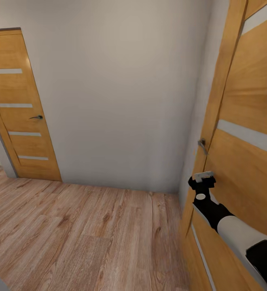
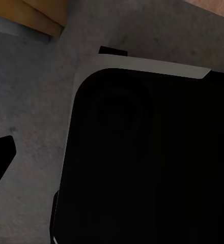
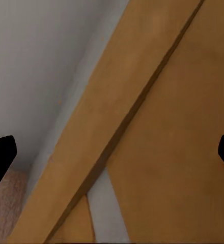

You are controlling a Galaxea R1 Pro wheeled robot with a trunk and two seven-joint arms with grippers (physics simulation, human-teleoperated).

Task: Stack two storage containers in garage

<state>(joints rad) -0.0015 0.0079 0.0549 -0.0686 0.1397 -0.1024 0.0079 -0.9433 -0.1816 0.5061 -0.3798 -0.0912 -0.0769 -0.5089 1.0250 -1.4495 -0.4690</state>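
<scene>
The right gripper (image 3: 112,152) has its fingers spread wide, empty, with the wooden door (image 3: 178,152) directly ahead, handle (image 1: 202,145) just above.

right arm (image 1: 230,226): black-and-white segments | wrist: white round cap, grey bracket

So there's a plain off-white wall (image 1: 121,89) straight ahead, meeting a light wood plank floor (image 1: 81,234) along the bottom. On the left sits a closed honey-coloured wooden door with four pale horizontal strips (image 1: 18,105) and a small dark lever handle (image 1: 37,117). On the right, much closer, there's a second wooden door of the same style (image 1: 246,133), with its own grey metal lever handle (image 1: 202,144) near the edge by the frame.
</scene>
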